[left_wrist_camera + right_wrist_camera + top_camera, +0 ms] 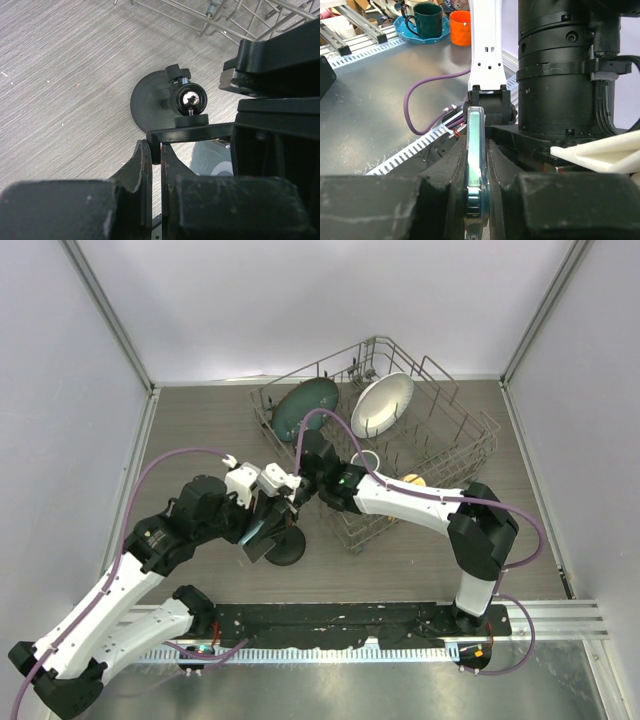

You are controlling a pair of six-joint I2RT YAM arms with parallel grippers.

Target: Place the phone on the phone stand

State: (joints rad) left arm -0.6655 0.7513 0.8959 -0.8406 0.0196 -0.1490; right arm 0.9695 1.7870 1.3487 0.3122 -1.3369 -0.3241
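The phone stand [150,102] rests on the table on its round black disc base, with a shiny ball joint [190,98] and a black cradle bar [192,133] above it. My left gripper [156,150] is shut on the end of that cradle bar; it also shows in the top view [272,523] just above the stand's base [285,548]. My right gripper [476,144] is shut on the phone [474,165], seen edge-on and upright between its fingers. The phone's flat face shows just behind the cradle [210,161]. In the top view the right gripper [301,490] is close against the left one.
A wire dish rack [470,435] stands at the back right and holds a green plate [305,405], a white bowl [382,403] and a cup [368,460]. Its near corner [352,535] is close to the stand. A black rail [350,625] runs along the near edge.
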